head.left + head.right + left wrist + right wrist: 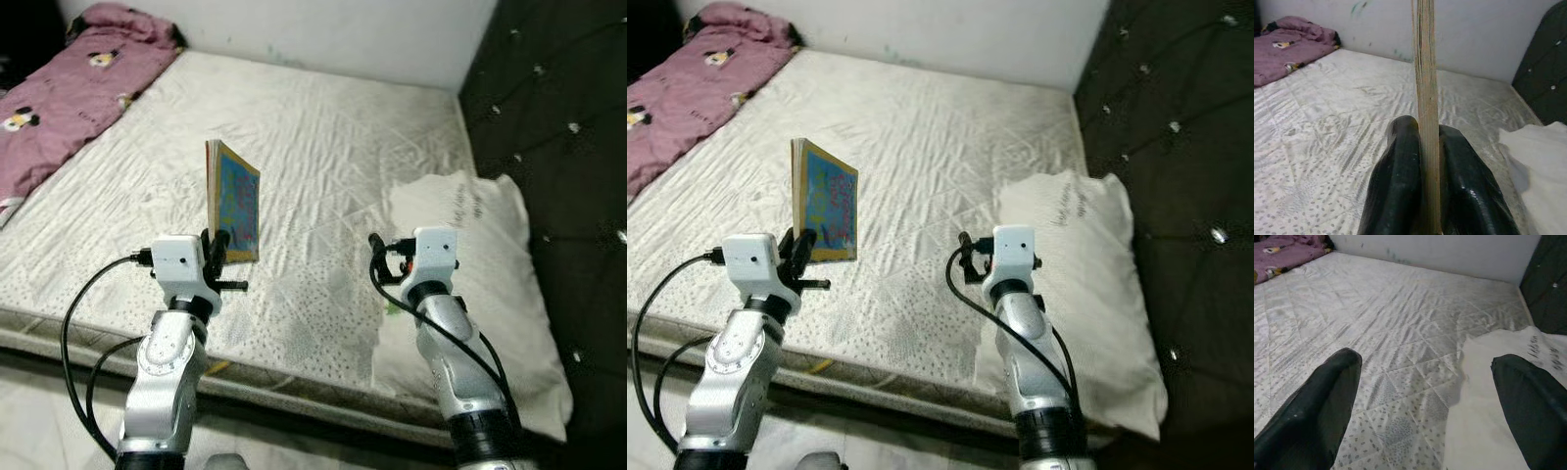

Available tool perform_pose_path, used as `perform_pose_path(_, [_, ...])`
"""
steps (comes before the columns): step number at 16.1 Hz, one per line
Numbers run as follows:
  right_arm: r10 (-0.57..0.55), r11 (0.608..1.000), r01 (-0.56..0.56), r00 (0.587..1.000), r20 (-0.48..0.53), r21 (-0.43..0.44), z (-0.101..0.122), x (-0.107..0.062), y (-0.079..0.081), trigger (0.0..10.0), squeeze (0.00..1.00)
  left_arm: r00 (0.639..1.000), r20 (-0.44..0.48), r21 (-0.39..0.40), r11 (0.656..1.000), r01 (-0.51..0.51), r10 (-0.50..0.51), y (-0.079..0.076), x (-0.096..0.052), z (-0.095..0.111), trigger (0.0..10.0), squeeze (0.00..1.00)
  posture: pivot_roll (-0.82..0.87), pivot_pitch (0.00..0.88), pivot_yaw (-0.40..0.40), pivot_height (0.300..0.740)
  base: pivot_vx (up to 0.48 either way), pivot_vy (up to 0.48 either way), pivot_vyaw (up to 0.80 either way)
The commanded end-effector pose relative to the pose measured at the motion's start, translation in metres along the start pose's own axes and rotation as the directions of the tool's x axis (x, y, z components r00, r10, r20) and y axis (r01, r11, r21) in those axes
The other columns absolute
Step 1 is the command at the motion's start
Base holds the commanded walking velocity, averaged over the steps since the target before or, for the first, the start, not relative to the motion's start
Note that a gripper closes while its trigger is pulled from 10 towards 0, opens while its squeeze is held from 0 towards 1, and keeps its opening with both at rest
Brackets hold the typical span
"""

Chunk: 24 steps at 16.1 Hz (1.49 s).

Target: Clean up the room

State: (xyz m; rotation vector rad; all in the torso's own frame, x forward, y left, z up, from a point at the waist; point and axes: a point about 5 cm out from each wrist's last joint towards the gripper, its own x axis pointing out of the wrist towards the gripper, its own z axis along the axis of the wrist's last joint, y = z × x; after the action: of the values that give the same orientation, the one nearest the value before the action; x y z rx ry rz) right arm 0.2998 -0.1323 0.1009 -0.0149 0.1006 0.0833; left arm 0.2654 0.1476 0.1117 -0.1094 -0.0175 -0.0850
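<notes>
A thin book (234, 203) with a colourful blue cover stands upright above the mattress (313, 127), near its front edge. My left gripper (219, 246) is shut on the book's lower edge; in the left wrist view the book's page edges (1425, 88) rise between the two black fingers (1400, 186). My right gripper (376, 251) is open, held above the mattress beside the white pillow (470, 264), with nothing between its fingers (1312, 406).
A crumpled pink blanket (69, 88) with cartoon prints lies at the bed's far left corner. A dark tufted headboard (558, 127) runs along the right side. A white wall (323, 29) closes the far side of the bed.
</notes>
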Motion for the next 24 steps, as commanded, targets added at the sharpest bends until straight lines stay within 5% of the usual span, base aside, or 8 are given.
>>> perform_pose_path(1, [-0.017, 1.000, 0.017, 1.000, 0.007, -0.007, 0.001, 0.000, -0.004, 10.0, 0.00, 0.999, 0.048, 0.010, 1.000, 0.015, -0.015, -0.003, 0.004, 0.009, 10.0, 0.00, 0.10, 0.000, -0.030, 0.740, 0.311, 0.000, 0.00])
perform_pose_path(10, [-0.021, 0.999, 0.021, 1.000, -0.013, -0.026, -0.003, 0.001, -0.006, 10.0, 0.00, 0.999, 0.043, -0.013, 1.000, -0.008, 0.009, -0.005, 0.003, 0.006, 10.0, 0.00, 0.10, 0.000, -0.032, 0.740, 0.033, 0.000, 0.00])
perform_pose_path(17, [-0.022, 0.999, 0.022, 1.000, -0.021, -0.026, -0.005, 0.000, -0.006, 10.0, 0.00, 0.994, 0.011, 0.077, 0.991, -0.108, 0.107, 0.018, -0.011, -0.001, 10.0, 0.00, 0.10, 0.000, -0.035, 0.740, 0.000, 0.000, -0.80])
perform_pose_path(24, [-0.010, 1.000, 0.010, 1.000, -0.025, -0.029, -0.006, 0.001, -0.005, 10.0, 0.00, 0.999, 0.005, -0.007, 0.999, -0.044, 0.045, 0.016, -0.018, -0.002, 10.0, 0.00, 0.10, 0.009, -0.041, 0.740, 0.000, 0.000, -0.66])
